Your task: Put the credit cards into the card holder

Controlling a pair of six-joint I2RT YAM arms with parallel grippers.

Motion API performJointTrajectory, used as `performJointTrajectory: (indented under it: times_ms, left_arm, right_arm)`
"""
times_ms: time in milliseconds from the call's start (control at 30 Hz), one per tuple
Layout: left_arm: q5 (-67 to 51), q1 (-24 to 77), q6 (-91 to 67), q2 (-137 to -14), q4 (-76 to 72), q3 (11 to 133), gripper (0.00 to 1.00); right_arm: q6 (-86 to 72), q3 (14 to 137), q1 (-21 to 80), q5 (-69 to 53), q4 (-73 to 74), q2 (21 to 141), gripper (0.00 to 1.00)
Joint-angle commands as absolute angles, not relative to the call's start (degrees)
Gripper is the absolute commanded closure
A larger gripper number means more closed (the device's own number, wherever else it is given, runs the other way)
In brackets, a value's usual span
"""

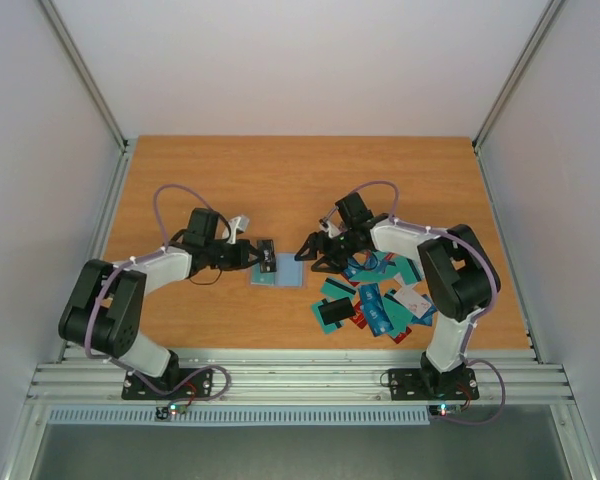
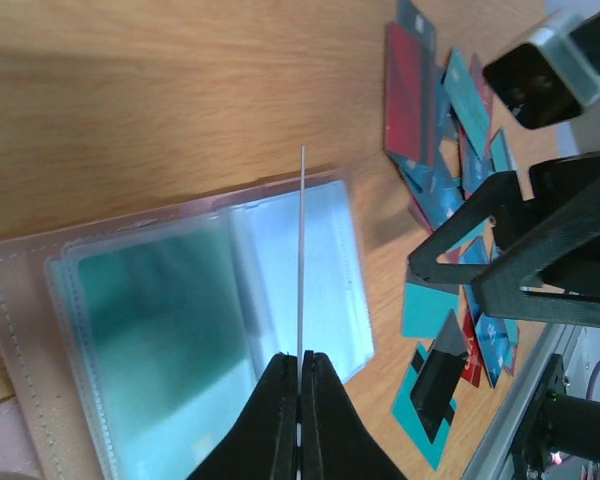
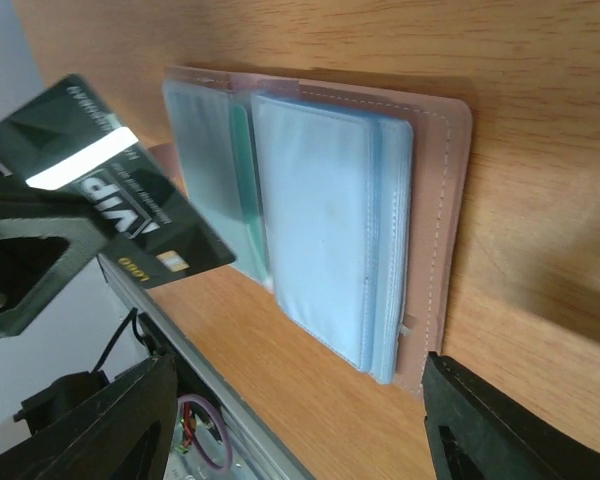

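Card holder (image 1: 283, 274) lies open, flat, at the centre of the top view, clear sleeves (image 3: 325, 215) facing up. One teal card (image 2: 150, 320) looks already seated in a sleeve; I cannot tell if there are more.

Left gripper (image 1: 257, 257) is pressed shut on a black card (image 3: 120, 190), pinching it by one edge. It hangs just over the holder's left side, not yet in a sleeve.

Right gripper (image 1: 311, 251) sits at the holder's right edge, fingers (image 3: 500, 435) spread wide with nothing between them.

Judgement: early in the task. Most of the credit cards (image 1: 375, 300) lie in a loose, overlapping heap at lower right of the top view.

Room:
- The two grippers face each other across the holder, near one another. That is the tightest spot.
- The heap lies just beside the right arm and near the front rail (image 1: 300, 372), so there is little slack on that side.
- The upper half of the table (image 1: 280, 180) shows bare wood, well apart from both arms.
- The holder is well away from every table edge.
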State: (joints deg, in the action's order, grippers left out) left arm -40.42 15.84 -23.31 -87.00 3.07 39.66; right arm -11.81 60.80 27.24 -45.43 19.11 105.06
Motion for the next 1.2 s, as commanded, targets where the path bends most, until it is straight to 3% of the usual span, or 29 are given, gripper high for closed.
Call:
performJointTrajectory:
  times_ms: [0,1167]
  left_arm:
    - [-39.4,15.6,-24.7,-88.9,-6.5,38.0,1.0]
    - [-43.1,15.7,-22.5,-94.7,-5.1,39.2,1.0]
  right_arm:
    - [-12.1,60.8,26.9,-48.0,17.0,106.6,0.32]
    - [-12.4,62.7,26.8,-49.2,16.3,113.0,0.36]
